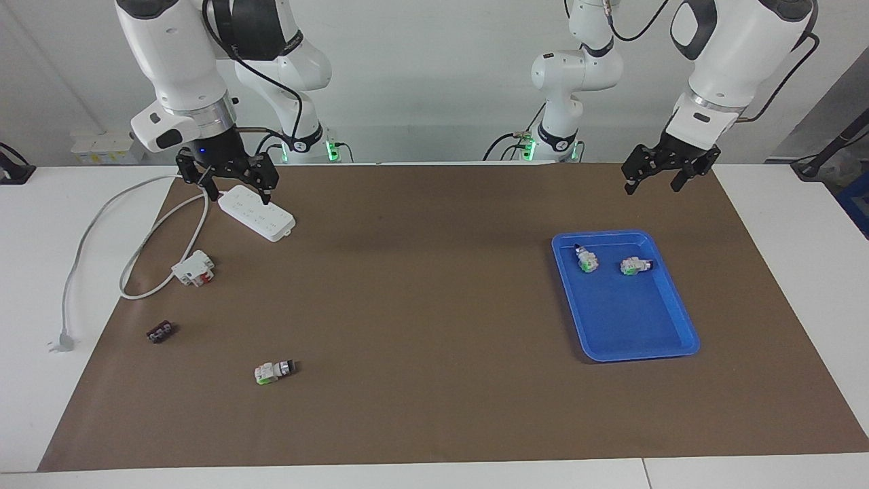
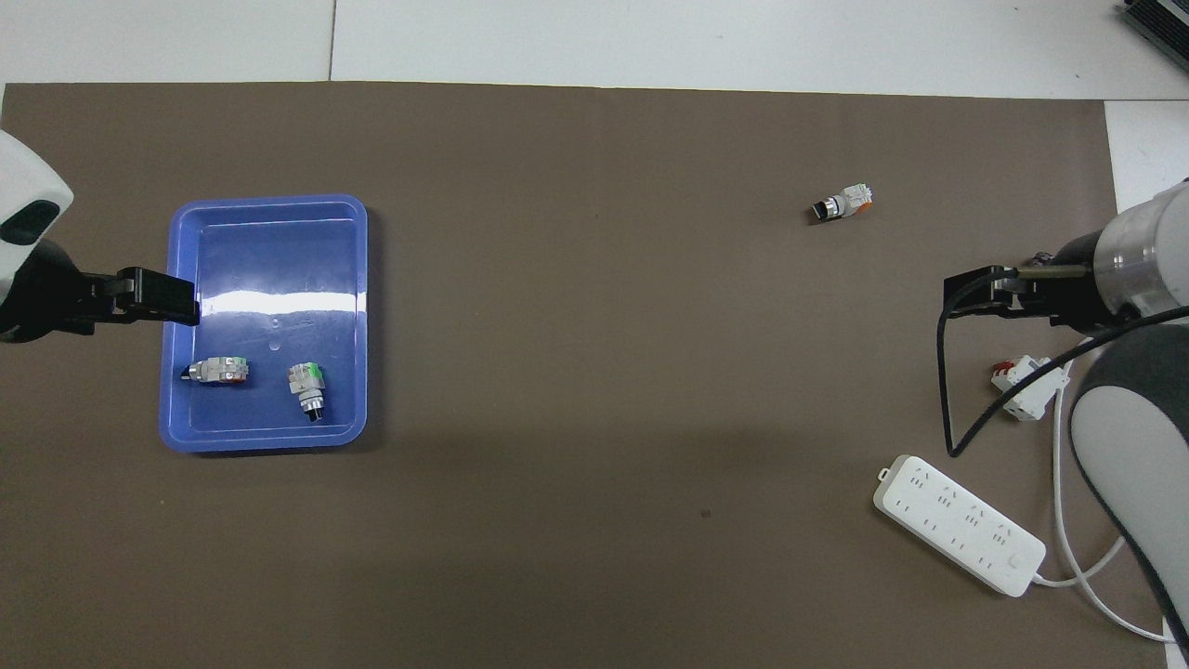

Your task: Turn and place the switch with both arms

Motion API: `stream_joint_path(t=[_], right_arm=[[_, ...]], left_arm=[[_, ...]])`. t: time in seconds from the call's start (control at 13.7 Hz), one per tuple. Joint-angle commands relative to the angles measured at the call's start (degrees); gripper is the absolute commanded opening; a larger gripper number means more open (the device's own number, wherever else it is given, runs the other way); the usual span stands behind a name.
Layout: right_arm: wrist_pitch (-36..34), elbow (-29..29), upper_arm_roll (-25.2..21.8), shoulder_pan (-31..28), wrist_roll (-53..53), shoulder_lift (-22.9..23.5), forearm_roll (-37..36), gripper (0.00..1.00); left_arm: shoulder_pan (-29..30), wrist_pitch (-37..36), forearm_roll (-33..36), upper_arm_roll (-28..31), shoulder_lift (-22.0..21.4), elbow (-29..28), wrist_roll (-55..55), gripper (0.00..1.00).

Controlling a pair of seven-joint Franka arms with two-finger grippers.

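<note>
The switch (image 1: 275, 371) (image 2: 841, 203) lies on its side on the brown mat, toward the right arm's end and farther from the robots than everything else there. It is white with an orange face, a green spot and a black-and-silver knob end. My right gripper (image 1: 239, 195) (image 2: 975, 290) hangs open and empty over the mat, between the power strip (image 1: 261, 214) and the switch. My left gripper (image 1: 653, 185) (image 2: 153, 299) hangs open and empty over the mat, by the middle of the blue tray's outer long side.
Two like switches (image 1: 587, 260) (image 1: 635, 266) lie in the blue tray. A white-and-red block (image 1: 194, 267) and a small black piece (image 1: 160, 332) lie between the power strip and the switch. The strip's cable (image 1: 88, 238) loops off the mat.
</note>
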Motion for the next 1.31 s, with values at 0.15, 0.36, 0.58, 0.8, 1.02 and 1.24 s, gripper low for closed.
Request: stream_joint_path(t=[0.15,0.36,0.58,0.8,1.02,1.24], right_arm=[[-1.15,1.28,0.48,-0.67,-1.07,0.61,-0.52,1.00],[-1.41,1.28,-0.13,0.21,-0.99,0.61,-0.35,1.00],[-1.68,1.28,-3.63,3.36,-0.99,0.09,-0.35,1.00],[-1.77,1.28,-5.49,4.87,-0.99,0.17,-0.35,1.00],[-1.77,1.28,-6.98,6.45,-0.99,0.17,-0.35,1.00],[-2.20,1.28,-8.13,7.24,-0.99,0.17,-0.26,1.00]], left_arm=[[0.11,1.72,-1.04,0.11,0.32,-0.30,1.02,1.00],[-0.16,2.68,-1.04,0.11,-0.21,-1.45,0.93,1.00],[-0.25,2.86,-1.04,0.11,-0.38,-1.54,0.93,1.00],[-0.33,2.77,-0.96,0.11,-0.38,-1.63,0.93,1.00],[-0.33,2.68,-0.95,0.11,-0.38,-1.63,0.84,1.00],[-0.25,2.59,-0.95,0.11,-0.38,-1.63,0.93,1.00]])
